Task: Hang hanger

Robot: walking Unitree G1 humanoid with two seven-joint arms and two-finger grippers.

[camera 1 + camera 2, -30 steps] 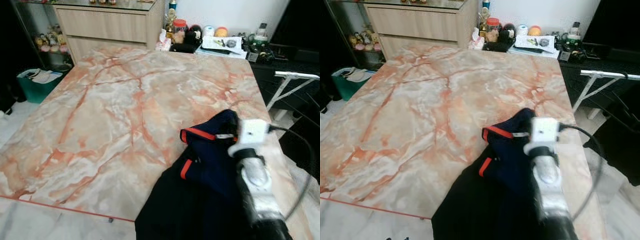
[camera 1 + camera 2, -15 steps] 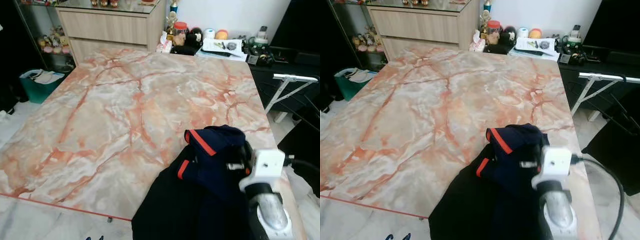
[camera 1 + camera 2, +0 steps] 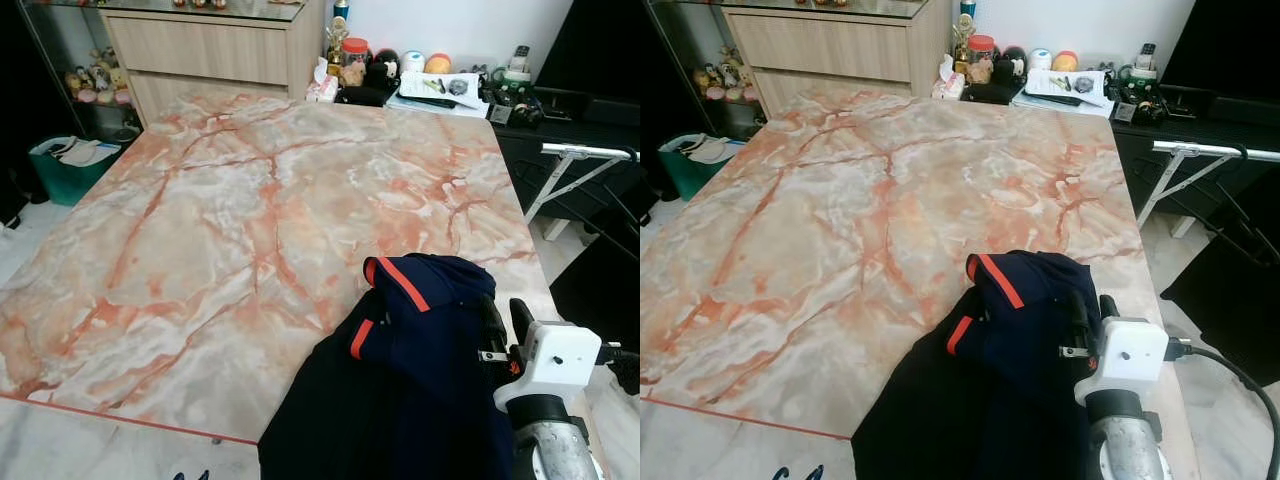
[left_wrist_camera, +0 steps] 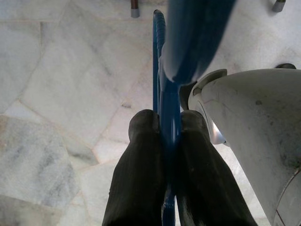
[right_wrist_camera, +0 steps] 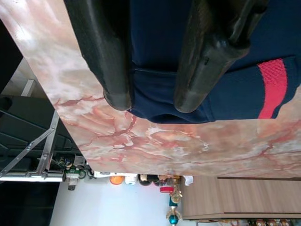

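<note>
The right pincer (image 3: 505,330) holds up the crumpled navy garment with red trim (image 3: 420,330), its two long black fingers closed on the cloth's edge, well above the desk. That's the head view: the garment is held up over the near right corner of the pink-and-white veined marble desk (image 3: 230,220), and its dark body spills over the desk's near edge. At the far end sit jars and clutter beside a pale wooden cabinet (image 3: 210,50).

On to the left wrist view, and here is the task's thing: the left pincer (image 4: 169,122) is clamped tight on a slim blue hanger (image 4: 159,70), both fingers pressed against the thin bar, down low over grey-white floor tiles (image 4: 56,94). The hanger looks smooth and rigid, possibly plastic-coated; hard to be sure.

The right wrist view looks along the ribbed black fingers (image 5: 113,56) at soft, folded knit fabric, a red stripe to one side and polished stone beyond.

My read: the garment has to meet the hanger first. The right pincer should keep its pinch on the edge, not a loose fold, because limp cloth will sag and slide. The left should keep its firm hold, since that smooth bar could twist.
</note>
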